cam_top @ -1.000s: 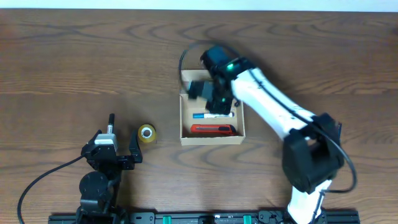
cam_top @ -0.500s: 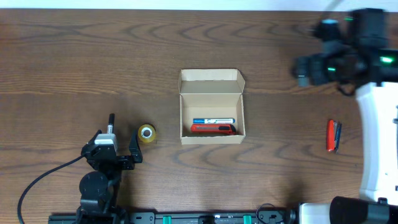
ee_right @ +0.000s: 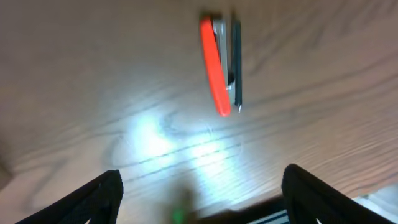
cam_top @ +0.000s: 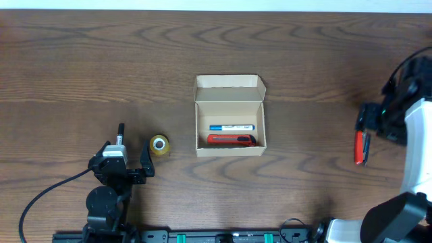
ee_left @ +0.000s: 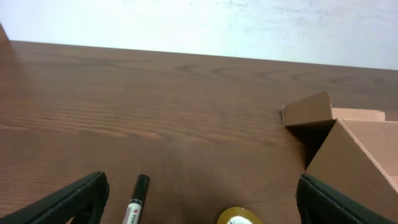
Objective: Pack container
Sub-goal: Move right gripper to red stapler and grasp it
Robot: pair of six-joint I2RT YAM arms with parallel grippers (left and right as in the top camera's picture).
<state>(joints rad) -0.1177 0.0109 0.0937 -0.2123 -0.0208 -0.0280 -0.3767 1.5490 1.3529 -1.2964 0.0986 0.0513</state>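
Note:
The container (cam_top: 229,91), a tan cardboard box with its flap lid folded back, stands mid-table and holds a blue-and-white marker (cam_top: 231,127) and a red cutter (cam_top: 231,140). Its corner shows in the left wrist view as the container (ee_left: 348,149). My left gripper (cam_top: 126,156) (ee_left: 199,202) rests open at the front left, with a black marker (cam_top: 121,131) (ee_left: 135,199) and a yellow tape roll (cam_top: 158,144) (ee_left: 239,216) just ahead of it. My right gripper (cam_top: 371,125) (ee_right: 202,186) hangs open and empty at the far right, above a red stapler.
The wooden table (cam_top: 81,67) ends at a white wall along the far side. A black rail (cam_top: 223,236) runs along the front edge, and a cable (cam_top: 47,196) trails left from the left arm's wrist.
My right gripper let go of the blue marker inside the box, swung away to the far right, then came down over the red stapler there. The left arm has not moved.

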